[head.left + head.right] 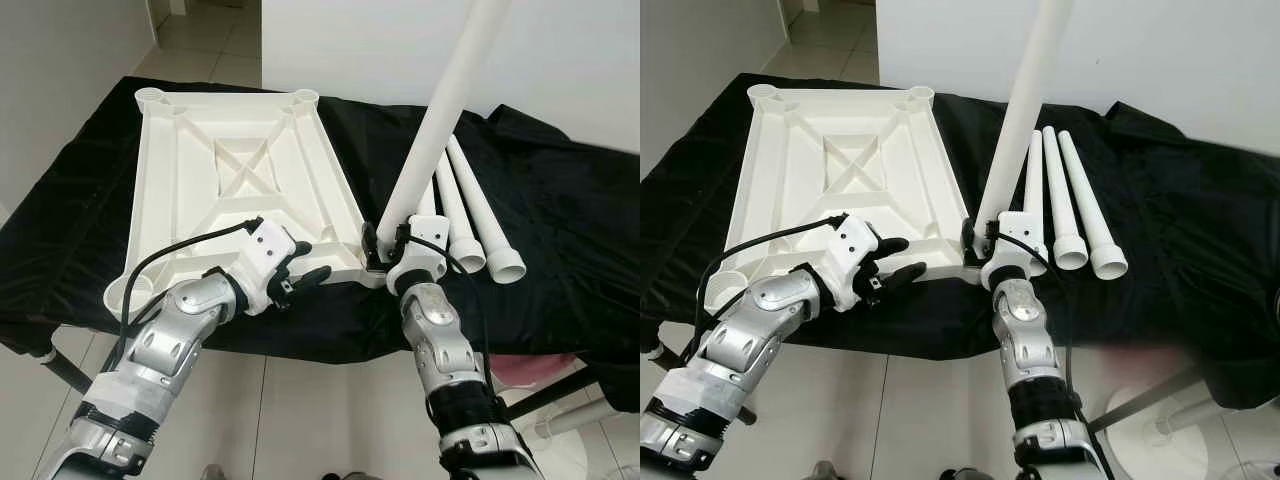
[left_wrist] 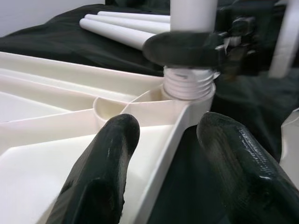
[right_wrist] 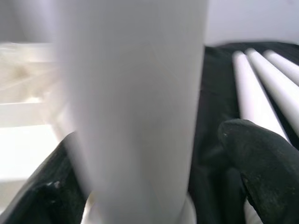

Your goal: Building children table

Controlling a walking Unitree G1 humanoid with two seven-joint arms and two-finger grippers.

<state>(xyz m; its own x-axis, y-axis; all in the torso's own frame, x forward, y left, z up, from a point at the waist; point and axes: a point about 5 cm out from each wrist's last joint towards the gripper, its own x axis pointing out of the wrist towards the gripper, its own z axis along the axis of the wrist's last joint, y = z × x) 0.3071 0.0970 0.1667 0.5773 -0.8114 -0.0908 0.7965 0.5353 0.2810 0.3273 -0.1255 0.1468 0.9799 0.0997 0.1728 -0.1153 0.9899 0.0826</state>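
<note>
First leg going into the upturned tabletop

The right gripper stands open around the white leg above its threaded end, seated in the near corner socket of the tabletop, likely for screwing in. The left gripper, fingers spread, straddles the rim to steady it. Three spare legs lie beside on the black-draped surface.

The upright table leg is cut off by the top edge, so its upper end is unseen. In the right wrist view this leg is very blurred. The right gripper hides the leg's lower part where it meets the tabletop's corner socket. The black cloth hides the support under it.
</note>
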